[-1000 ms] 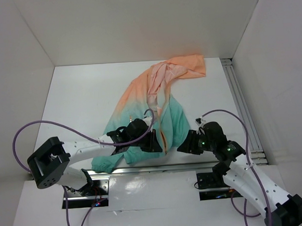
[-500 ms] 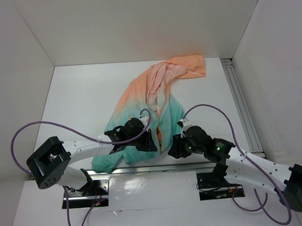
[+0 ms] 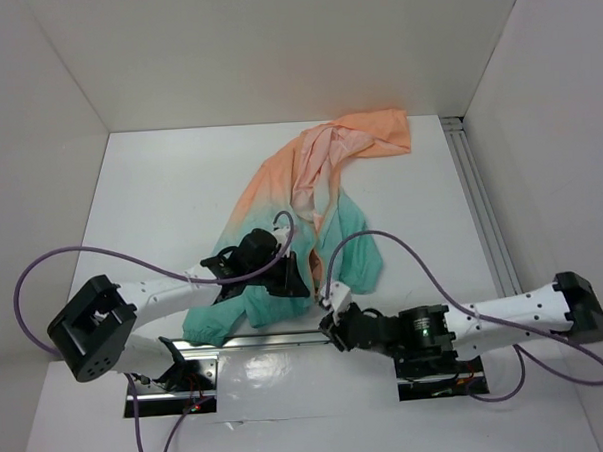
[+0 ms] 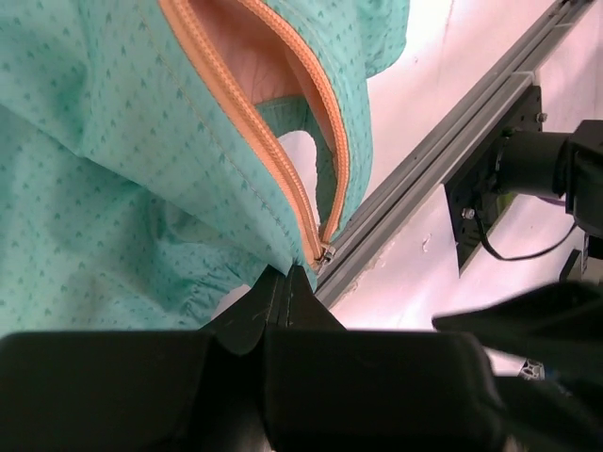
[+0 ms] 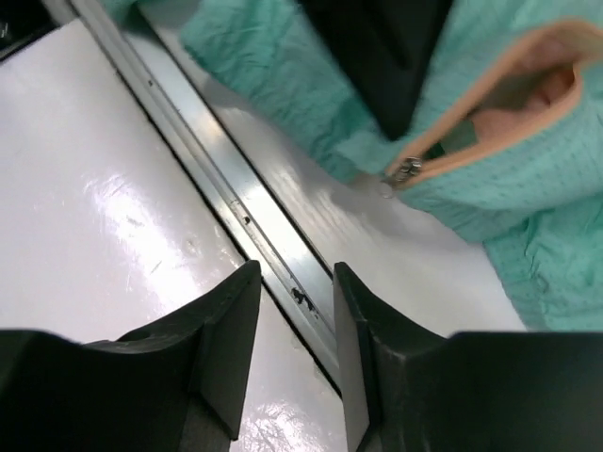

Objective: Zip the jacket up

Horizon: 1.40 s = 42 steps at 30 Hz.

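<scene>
The jacket (image 3: 310, 186) lies crumpled on the white table, peach at the far right and teal at the near left. Its orange front zipper (image 4: 283, 169) gapes open, with the metal slider (image 4: 323, 252) at the bottom hem. My left gripper (image 3: 292, 278) is shut on the teal hem just beside the slider, as the left wrist view (image 4: 287, 275) shows. My right gripper (image 3: 331, 323) is open and empty, hovering over the near rail in front of the hem. In the right wrist view (image 5: 294, 282) the slider (image 5: 407, 169) lies a short way beyond its fingertips.
An aluminium rail (image 3: 276, 339) runs along the table's near edge, right under the right gripper (image 5: 236, 207). Another rail (image 3: 481, 208) runs along the right side. White walls enclose the table. Purple cables (image 3: 112, 252) loop over both arms.
My right arm has swung left and down from the jacket's right side to the near edge in front of the hem. My left gripper has shifted slightly left, still holding the hem.
</scene>
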Each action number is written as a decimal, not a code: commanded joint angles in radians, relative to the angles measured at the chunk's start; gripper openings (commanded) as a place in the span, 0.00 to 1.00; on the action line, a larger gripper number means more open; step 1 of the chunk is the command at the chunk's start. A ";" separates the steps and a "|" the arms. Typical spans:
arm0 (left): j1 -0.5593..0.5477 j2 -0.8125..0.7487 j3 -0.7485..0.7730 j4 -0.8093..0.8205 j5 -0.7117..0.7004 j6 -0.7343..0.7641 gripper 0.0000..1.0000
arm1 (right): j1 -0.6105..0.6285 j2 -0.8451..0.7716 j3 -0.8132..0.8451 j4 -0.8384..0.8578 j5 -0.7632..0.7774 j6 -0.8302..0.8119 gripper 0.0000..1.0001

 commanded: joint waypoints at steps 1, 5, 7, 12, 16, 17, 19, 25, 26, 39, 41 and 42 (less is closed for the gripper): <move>0.027 -0.038 0.005 0.022 0.045 0.040 0.00 | 0.179 0.069 0.046 0.097 0.388 -0.109 0.45; 0.027 -0.038 0.005 0.022 0.065 0.040 0.00 | 0.365 0.221 0.083 0.073 0.638 -0.100 0.49; 0.027 -0.038 0.005 0.031 0.065 0.040 0.00 | 0.384 0.332 0.124 0.015 0.714 -0.041 0.49; 0.027 -0.047 0.005 0.031 0.083 0.049 0.00 | 0.431 0.502 0.167 -0.101 0.957 0.133 0.50; 0.027 -0.056 0.005 0.022 0.092 0.049 0.00 | 0.442 0.581 0.190 -0.239 1.020 0.335 0.52; 0.027 -0.056 0.005 0.022 0.103 0.049 0.00 | 0.442 0.591 0.190 -0.260 1.034 0.385 0.54; 0.027 -0.056 0.014 0.022 0.103 0.049 0.00 | 0.453 0.609 0.190 -0.329 1.044 0.473 0.55; 0.027 -0.038 0.025 0.022 0.112 0.049 0.00 | 0.543 0.720 0.294 -0.994 1.092 1.327 0.66; 0.027 -0.038 0.025 0.022 0.112 0.049 0.00 | 0.554 0.749 0.307 -1.056 1.092 1.411 0.68; 0.027 -0.047 0.025 0.031 0.112 0.049 0.00 | 0.496 0.698 0.489 -1.057 1.092 1.244 0.83; 0.027 -0.056 0.025 0.022 0.112 0.049 0.00 | 0.418 0.723 0.547 -1.057 1.104 1.156 0.84; 0.027 -0.056 0.025 0.022 0.112 0.049 0.00 | 0.392 0.735 0.579 -1.057 1.104 1.135 0.85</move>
